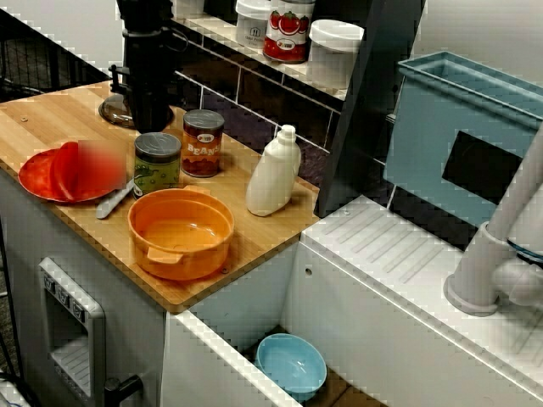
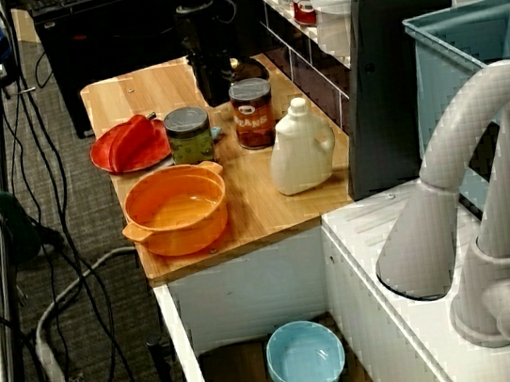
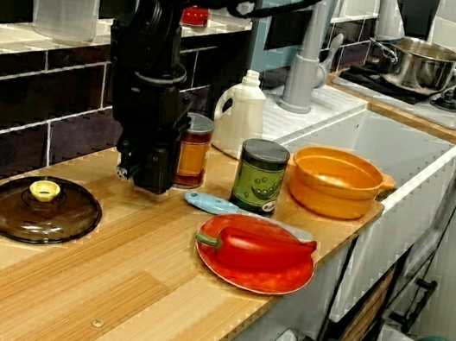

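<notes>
I see my single black arm [image 3: 157, 45] hanging nearly vertical, the wrist [image 3: 154, 101] stacked straight above the gripper [image 3: 148, 176], which points downward. In the low side view the gripper's dark tip reads as one solid block, so I cannot tell whether the jaws are parted or closed. The high view shows the same upright pose, with the upper links cut off by the frame.

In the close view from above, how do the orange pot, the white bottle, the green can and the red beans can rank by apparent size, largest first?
1. orange pot
2. white bottle
3. green can and red beans can: these look about alike, and the green one stands nearer the camera, so I leave them unranked.
</notes>
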Available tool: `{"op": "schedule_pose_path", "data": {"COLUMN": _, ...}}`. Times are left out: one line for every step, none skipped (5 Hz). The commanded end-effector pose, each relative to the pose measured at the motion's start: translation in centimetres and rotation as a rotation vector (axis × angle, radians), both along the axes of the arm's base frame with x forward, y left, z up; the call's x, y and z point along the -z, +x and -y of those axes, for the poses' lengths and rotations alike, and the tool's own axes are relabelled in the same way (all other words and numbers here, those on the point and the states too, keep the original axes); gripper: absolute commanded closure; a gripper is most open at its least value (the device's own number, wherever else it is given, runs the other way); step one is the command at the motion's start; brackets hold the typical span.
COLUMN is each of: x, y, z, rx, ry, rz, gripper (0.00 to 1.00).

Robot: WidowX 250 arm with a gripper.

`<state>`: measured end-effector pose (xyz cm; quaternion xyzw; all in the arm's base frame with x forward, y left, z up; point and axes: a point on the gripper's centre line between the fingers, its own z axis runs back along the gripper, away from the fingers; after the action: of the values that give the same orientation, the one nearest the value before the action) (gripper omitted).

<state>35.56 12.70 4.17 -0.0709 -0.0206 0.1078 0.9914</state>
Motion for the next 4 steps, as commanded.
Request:
{"op": "schedule_pose_path", "data": {"x": -0.4, "y": 0.9, "z": 0.0, "rx": -0.021, "ry": 0.01, "rz": 0.022, "gripper": 1.0}}
{"op": "schedule_pose_path", "data": {"x": -0.7, "y": 1.2, "z": 0.2, "rx": -0.02, "ry": -0.008, "rz": 0.002, "gripper": 1.0}}
{"op": "schedule_pose_path", "data": {"x": -2.3, "y": 0.8, "z": 0.3, "rx": -0.018, "ry": -0.059, "rz": -0.004, "gripper": 1.0}}
{"op": "schedule_pose_path", "data": {"x": -2.9, "y": 0.2, "z": 0.7, "rx": -0.01, "ry": -0.098, "rz": -0.026, "gripper": 1.0}}
